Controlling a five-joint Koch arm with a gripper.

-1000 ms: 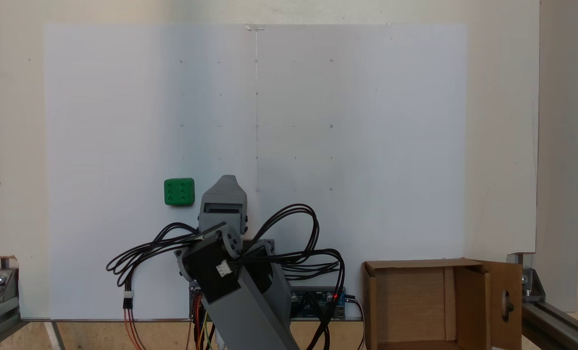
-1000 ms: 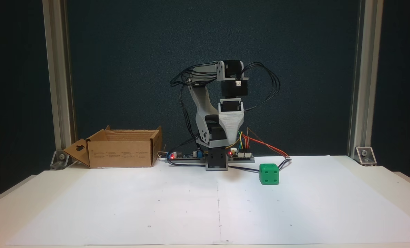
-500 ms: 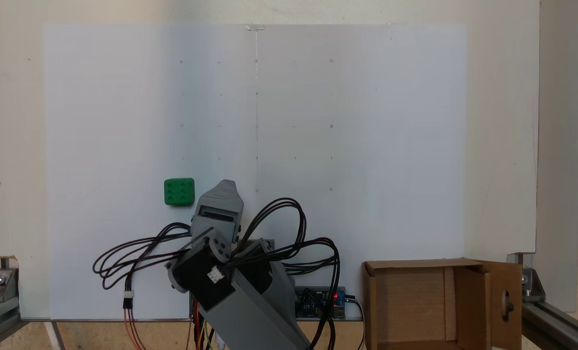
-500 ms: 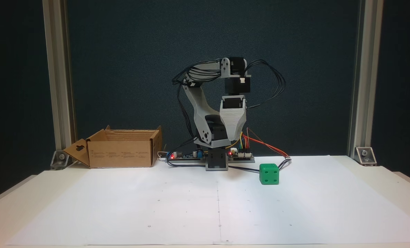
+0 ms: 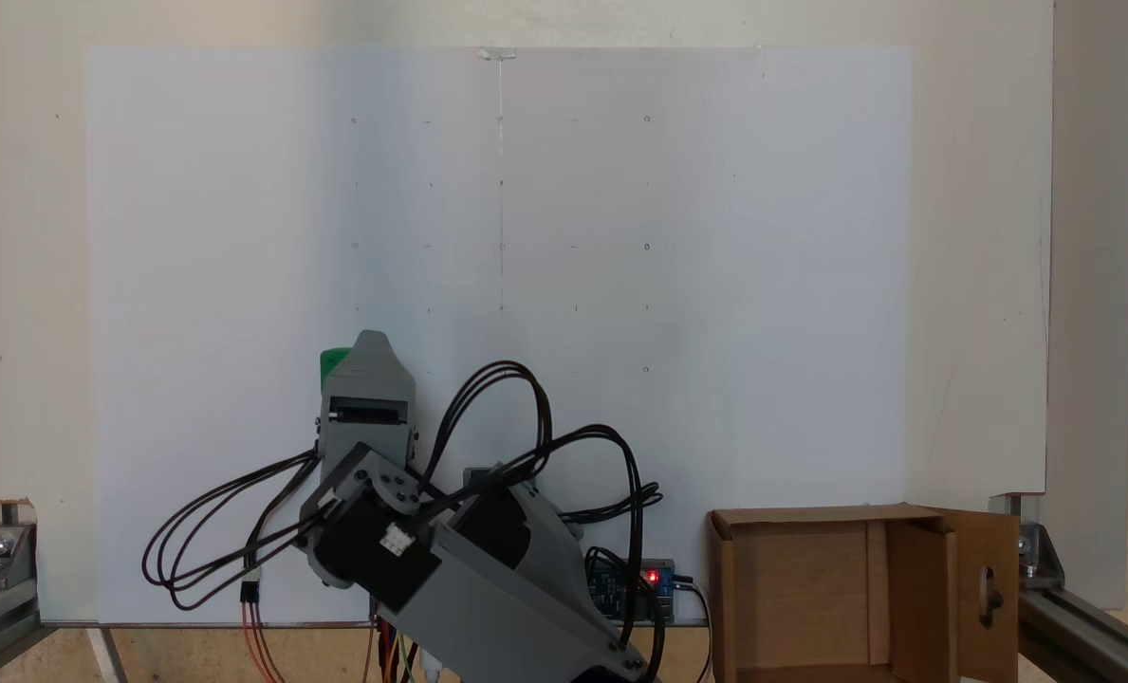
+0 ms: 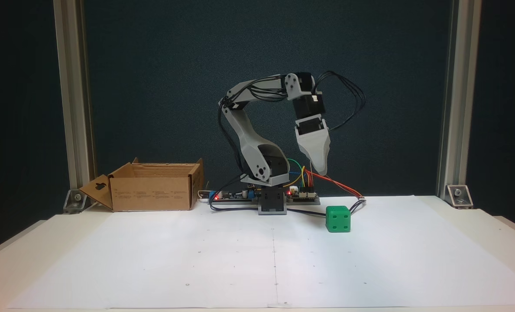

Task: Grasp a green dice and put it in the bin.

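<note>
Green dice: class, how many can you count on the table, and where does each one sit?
1. The green dice rests on the white paper, below the raised claw, across from the cardboard bin.

Legible text, as I find it from my remote station: none.

Cardboard bin (image 6: 153, 186): on its front wall in a fixed view I see a row of small dark printed marks, too small for me to read.

Green dice (image 6: 338, 219): the face turned to that camera carries four recessed pips; the top face carries pips I cannot count. No numerals.

White paper sheet (image 5: 715, 285): I see faint dots and short ticks in a grid around a thin centre line, above the bin in a fixed view. No characters.

Circuit board (image 5: 635, 588), just left of the bin: one red light, no readable print.
</note>
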